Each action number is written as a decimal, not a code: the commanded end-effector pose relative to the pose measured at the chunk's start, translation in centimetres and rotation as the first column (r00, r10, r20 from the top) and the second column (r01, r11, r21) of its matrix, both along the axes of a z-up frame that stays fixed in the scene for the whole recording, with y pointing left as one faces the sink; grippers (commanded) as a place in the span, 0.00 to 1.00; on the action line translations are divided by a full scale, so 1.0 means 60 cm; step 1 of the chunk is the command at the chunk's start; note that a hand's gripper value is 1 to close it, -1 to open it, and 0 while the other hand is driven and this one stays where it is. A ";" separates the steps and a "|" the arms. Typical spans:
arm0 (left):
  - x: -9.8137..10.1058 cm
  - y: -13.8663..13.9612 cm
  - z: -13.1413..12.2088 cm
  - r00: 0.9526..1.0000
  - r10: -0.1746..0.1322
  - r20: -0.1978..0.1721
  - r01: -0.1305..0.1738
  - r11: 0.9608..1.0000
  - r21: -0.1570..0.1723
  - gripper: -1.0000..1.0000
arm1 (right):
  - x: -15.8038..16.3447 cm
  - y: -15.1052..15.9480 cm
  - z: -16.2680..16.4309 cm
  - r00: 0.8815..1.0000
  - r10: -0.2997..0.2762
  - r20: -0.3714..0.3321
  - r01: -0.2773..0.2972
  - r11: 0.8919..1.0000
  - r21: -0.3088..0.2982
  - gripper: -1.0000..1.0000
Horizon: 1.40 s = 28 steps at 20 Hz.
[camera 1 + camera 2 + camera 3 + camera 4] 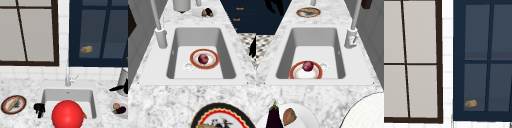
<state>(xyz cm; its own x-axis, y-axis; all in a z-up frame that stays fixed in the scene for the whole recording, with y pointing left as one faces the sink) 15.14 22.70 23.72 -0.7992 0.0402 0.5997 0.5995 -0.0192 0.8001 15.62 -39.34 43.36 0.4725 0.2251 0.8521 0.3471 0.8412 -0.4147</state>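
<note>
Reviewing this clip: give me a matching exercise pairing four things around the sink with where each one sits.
Things:
1. Red-rimmed plate with a dark red fruit
2. Eggplant
3. Brown roll
4. Left hand

Places:
A. Behind the dark blue cabinet's glass door
B. On the sink floor
C. At the sink's left rim
D. On a white plate on the counter right of the sink

Pairs: 1-B, 2-D, 3-A, 4-C

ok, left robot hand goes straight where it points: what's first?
Likely the sink rim: the left robot hand points down over it in the front view. The right side view hints it hangs beyond the counter front edge, so unsure.
</note>
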 end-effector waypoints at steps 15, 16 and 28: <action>0.000 0.000 0.000 1.000 0.000 0.000 0.000 1.000 0.000 0.50 | -0.059 -0.018 0.057 0.993 -0.085 0.081 0.063 0.968 0.241 0.00; 0.000 0.000 0.000 1.000 0.000 0.000 0.000 1.000 0.000 0.50 | -0.060 -0.019 0.060 0.993 -0.086 0.083 0.063 0.967 0.246 0.00; 0.000 0.000 0.000 1.000 0.000 0.000 0.000 1.000 0.000 0.50 | -0.063 -0.020 0.075 0.999 -0.038 0.018 0.035 0.985 0.171 0.00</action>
